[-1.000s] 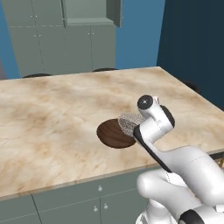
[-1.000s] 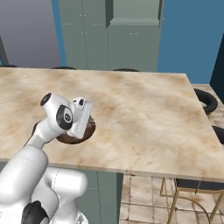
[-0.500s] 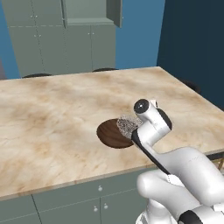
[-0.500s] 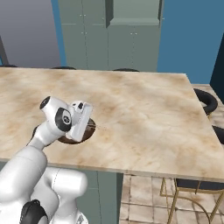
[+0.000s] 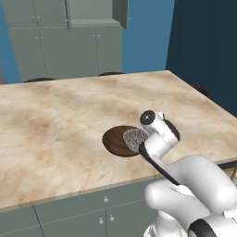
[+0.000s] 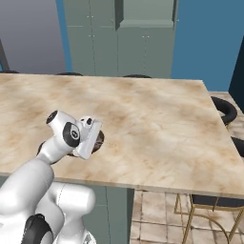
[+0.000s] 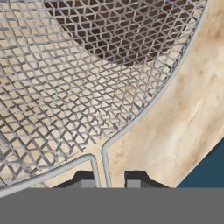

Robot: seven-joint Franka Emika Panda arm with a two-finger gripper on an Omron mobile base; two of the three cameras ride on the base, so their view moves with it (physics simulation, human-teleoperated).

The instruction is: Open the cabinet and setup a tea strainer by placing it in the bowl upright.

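jaws: clenched on the thin wire handle of the small round silver-grey wire-mesh tea strainer (image 7: 87,83); in the hand view the two dark finger tips (image 7: 135,178) sit either side of the wire loop at the bottom, pretty much pinching it

gripper: the two-finger gripper (image 5: 139,147) is down low, right at the near right edge of the bowl; from the right base view the hand (image 6: 89,138) mostly covers what's under it

tea strainer: speckled mesh basket (image 5: 135,138) sits over the right part of the bowl, opening facing up-ish; looks like it's just above or resting on the bowl, honestly can't tell which from these angles

bowl: shallow round dark brown bowl (image 5: 115,141) on the tabletop, near the front edge; dark brown shows through the mesh in the hand view

tabletop: beige marbled stone tabletop (image 5: 55,120), with grey-green drawer fronts with small knobs (image 5: 69,217) below its front edge

cabinet: tall grey-green wall cabinet (image 5: 95,16) at the back wall, well apart from the bowl, both doors (image 5: 121,13) swung open

stools: dark round stools (image 6: 224,109) by the right side of the tabletop
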